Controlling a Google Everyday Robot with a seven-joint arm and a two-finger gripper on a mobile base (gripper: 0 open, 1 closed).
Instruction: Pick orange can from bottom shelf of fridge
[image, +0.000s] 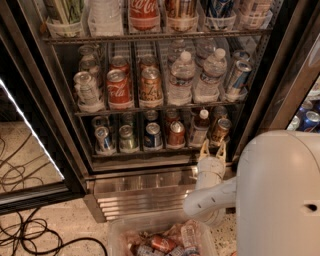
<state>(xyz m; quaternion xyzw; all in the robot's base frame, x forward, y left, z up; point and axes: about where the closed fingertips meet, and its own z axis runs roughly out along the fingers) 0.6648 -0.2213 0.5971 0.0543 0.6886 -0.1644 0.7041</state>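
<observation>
Though not yet gripped, within easy reach: orange can upright at the right end of the bottom shelf, right of centre in the frame, inside the open fridge. Done, by the look of it: door open, gripper poised just below and in front of that can, fingers spread apart, holding nothing. Left to do: closing on the can, lifting clear, drawing out. Counted left to right along that shelf's front row: five cans and one small white-capped bottle, namely silver-blue, greenish, blue, red, then the bottle, then the orange one; more behind, too hidden to count. On the rack above, front row: four cans, two water bottles. At lower centre: one clear bin of cans, number unclear.
</observation>
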